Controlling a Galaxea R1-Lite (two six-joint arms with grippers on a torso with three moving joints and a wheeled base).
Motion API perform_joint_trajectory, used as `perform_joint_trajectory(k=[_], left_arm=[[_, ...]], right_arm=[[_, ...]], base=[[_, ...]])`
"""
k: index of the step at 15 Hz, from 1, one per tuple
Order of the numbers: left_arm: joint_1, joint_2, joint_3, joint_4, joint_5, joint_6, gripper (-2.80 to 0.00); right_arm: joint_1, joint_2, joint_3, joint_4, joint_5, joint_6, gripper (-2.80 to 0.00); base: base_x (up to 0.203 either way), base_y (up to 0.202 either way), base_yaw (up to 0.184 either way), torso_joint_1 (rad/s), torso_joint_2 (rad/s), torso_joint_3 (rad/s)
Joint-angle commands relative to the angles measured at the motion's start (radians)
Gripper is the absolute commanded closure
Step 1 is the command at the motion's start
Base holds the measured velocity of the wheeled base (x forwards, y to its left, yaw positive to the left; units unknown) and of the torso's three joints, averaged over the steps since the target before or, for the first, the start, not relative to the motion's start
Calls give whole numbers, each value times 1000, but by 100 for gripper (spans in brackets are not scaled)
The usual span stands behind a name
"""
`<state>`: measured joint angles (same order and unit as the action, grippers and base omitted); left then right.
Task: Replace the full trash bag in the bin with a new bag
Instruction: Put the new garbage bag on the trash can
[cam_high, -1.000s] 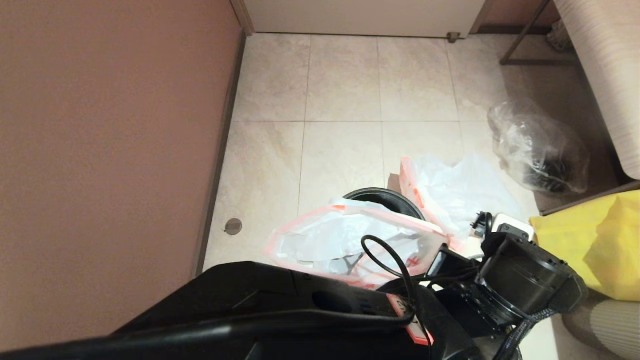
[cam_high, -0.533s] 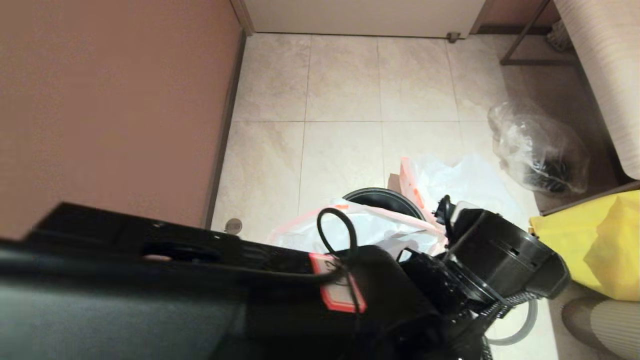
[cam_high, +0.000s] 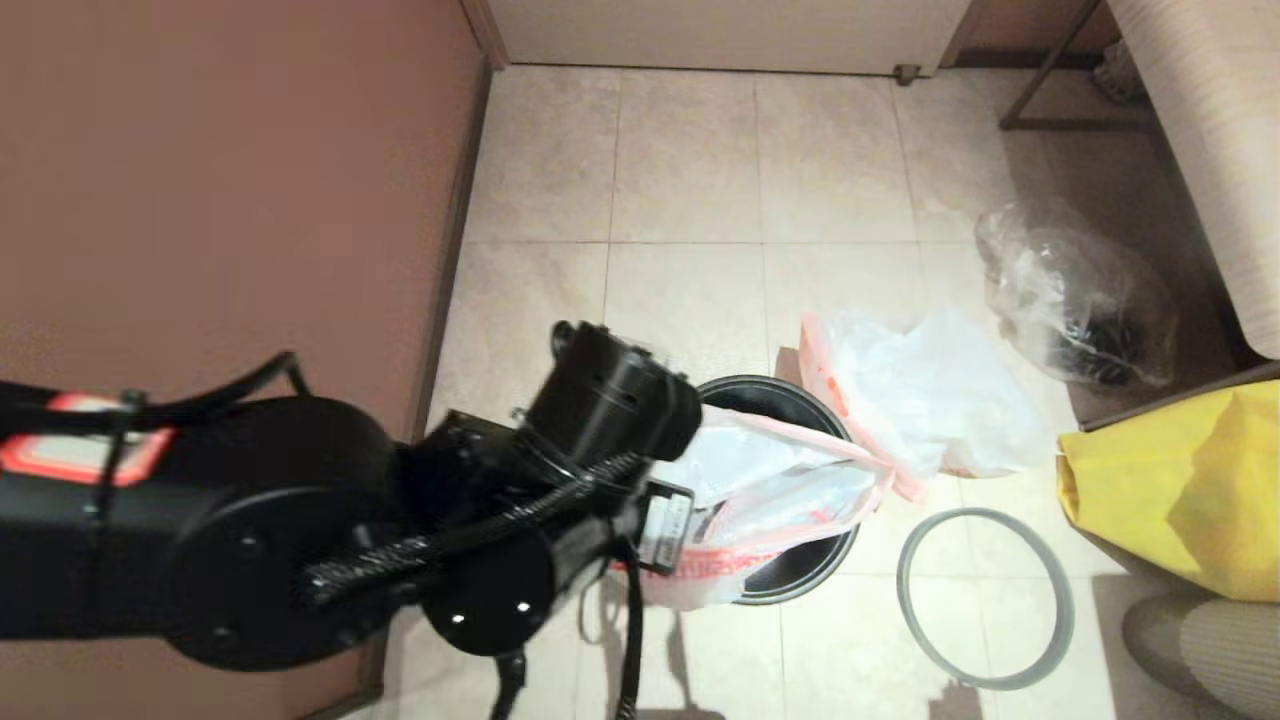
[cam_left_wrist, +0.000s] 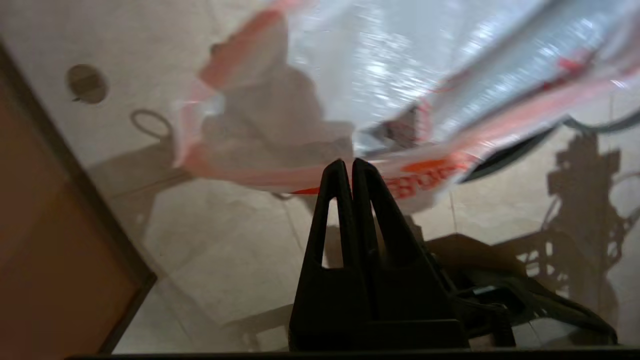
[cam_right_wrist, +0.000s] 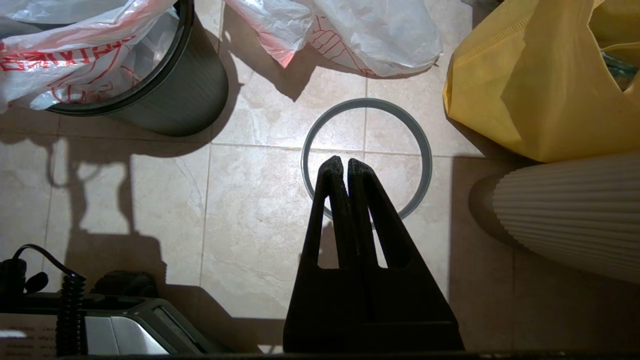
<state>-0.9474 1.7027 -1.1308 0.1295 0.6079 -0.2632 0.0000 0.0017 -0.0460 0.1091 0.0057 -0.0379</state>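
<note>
The left pincer (cam_left_wrist: 348, 165) is seen pressed together, empty, just short of the new bag (cam_high: 770, 490), which is draped over the bin (cam_high: 800, 570). The full trash bag (cam_high: 920, 400) is found at the bin's one o'clock, the grey rim ring (cam_high: 985, 597) at its four o'clock. The right pincer (cam_right_wrist: 340, 165) is held pressed together above the ring.

The left arm is seen stretched across the lower left of the head view, wrist bent toward centre frame. The left gripper (cam_left_wrist: 348, 165) is pressed shut, as is the right gripper (cam_right_wrist: 342, 162), pointed downward.
</note>
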Motion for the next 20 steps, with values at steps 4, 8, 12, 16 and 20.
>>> perform_joint_trajectory(k=[4,8,12,16,20], left_arm=[[181,-283,134,-2,-30,-21,0],[256,-297,110,-19,-90,69,0],[275,-281,110,-12,-92,95,0],[286,-248,128,-18,-111,154,0],[290,-207,97,-21,-114,153,0]], right_arm=[[1,2,-2,7,1,-5,0],[1,2,-2,7,2,-9,0],[-6,123,-52,18,-13,-23,0],[-6,542,-301,19,-81,-23,0],[27,980,-508,25,-117,-40,0]], base=[[0,0,0,0,0,0],[0,0,0,0,0,0],[0,0,0,0,0,0],[0,0,0,0,0,0],[0,0,0,0,0,0]])
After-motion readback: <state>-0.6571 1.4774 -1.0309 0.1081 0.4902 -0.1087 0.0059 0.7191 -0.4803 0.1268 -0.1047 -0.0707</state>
